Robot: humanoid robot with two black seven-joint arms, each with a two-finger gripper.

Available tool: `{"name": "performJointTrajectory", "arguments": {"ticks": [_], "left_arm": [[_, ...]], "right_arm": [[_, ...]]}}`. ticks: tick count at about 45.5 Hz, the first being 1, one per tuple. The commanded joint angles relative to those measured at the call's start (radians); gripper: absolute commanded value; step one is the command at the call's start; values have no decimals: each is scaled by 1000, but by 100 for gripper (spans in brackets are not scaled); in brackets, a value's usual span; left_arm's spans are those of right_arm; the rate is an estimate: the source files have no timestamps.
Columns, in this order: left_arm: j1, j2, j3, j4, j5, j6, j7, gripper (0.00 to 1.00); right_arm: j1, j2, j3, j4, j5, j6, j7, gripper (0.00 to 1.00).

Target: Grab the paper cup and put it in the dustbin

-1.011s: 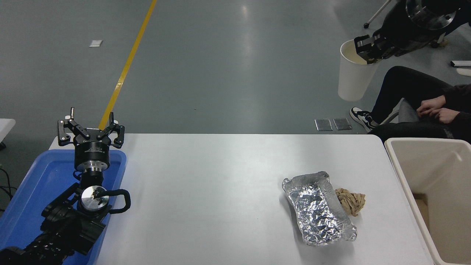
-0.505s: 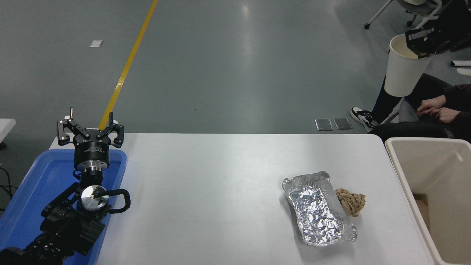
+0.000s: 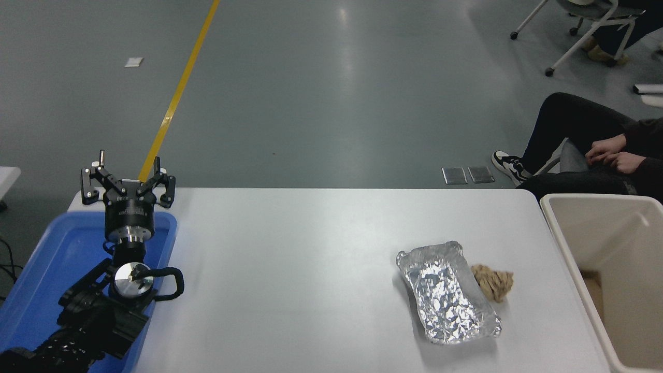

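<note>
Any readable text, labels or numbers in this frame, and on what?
None can be read.
Left gripper: faint pale marks on its black body, too small and blurred to read.
Foil tray, dustbin, blue tray, table: no print visible.

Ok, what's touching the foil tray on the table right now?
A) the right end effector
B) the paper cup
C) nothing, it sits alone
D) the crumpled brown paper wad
D: the crumpled brown paper wad lies against the right side of the foil tray on the white table; no cup or right end effector is in view.
</note>
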Motion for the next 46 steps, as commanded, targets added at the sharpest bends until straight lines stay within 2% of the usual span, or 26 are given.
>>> {"name": "performJointTrajectory", "arguments": {"ticks": [1, 8, 17, 21, 26, 38, 46], "left_arm": [[-1, 0, 0, 0, 0, -1, 0, 99], [-1, -2, 0, 0, 0, -1, 0, 99], [-1, -2, 0, 0, 0, -1, 0, 99], [-1, -2, 0, 0, 0, -1, 0, 99], [-1, -2, 0, 0, 0, -1, 0, 99], [-1, -2, 0, 0, 0, -1, 0, 99], [-1, -2, 0, 0, 0, -1, 0, 99]], "right_arm": [[-308, -70, 84, -81, -8, -222, 4, 0], [-565, -35, 196, -105, 23, -393, 2, 0], [-947, 117, 432, -263, 107, -554, -4, 0], [-1066, 192, 510, -344, 175, -577, -4, 0], [-1137, 234, 564, -403, 236, -591, -4, 0], [-1269, 359, 670, -506, 266, -634, -3, 0], [-1291, 384, 688, -506, 267, -652, -3, 0]]}}
